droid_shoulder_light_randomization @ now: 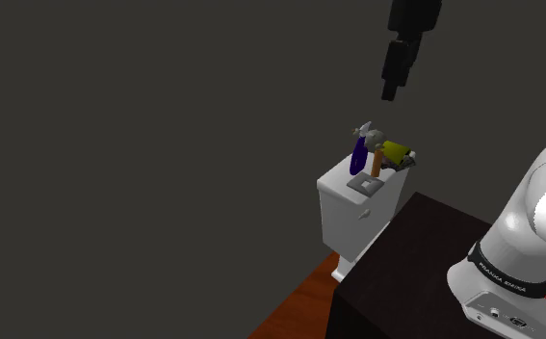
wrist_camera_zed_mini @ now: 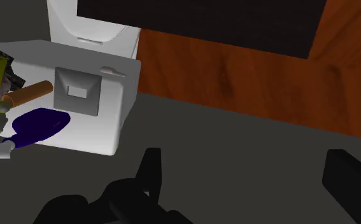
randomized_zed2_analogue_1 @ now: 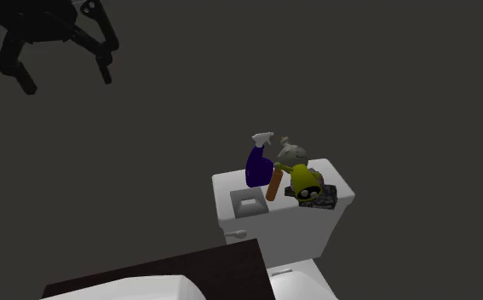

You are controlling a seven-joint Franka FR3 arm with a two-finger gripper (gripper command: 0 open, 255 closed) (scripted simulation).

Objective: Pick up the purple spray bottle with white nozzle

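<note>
A purple spray bottle (randomized_zed2_analogue_1: 258, 165) with a white nozzle (randomized_zed2_analogue_1: 263, 137) stands on the white toilet tank (randomized_zed2_analogue_1: 227, 185), at the end nearest the second exterior view's left. The bottle (droid_shoulder_light_randomization: 357, 154) shows in the shoulder view beside a brown handle. My black gripper (droid_shoulder_light_randomization: 388, 94) hangs high above the tank, well apart from the bottle. In the second exterior view the gripper (randomized_zed2_analogue_1: 66, 78) is at the upper left, fingers spread. In the wrist view the gripper (wrist_camera_zed_mini: 249, 178) is open with nothing between its fingers, and the bottle (wrist_camera_zed_mini: 39, 125) lies far off to the side.
A brown handle, with a separate grey thing behind, leans next to the bottle. A yellow toy (randomized_zed2_analogue_1: 303, 179) sits on a dark patterned thing behind it. A grey flush plate (wrist_camera_zed_mini: 77, 91) is set in the lid. The dark stand (droid_shoulder_light_randomization: 405, 274) borders the tank; wood floor (wrist_camera_zed_mini: 236, 70) lies below.
</note>
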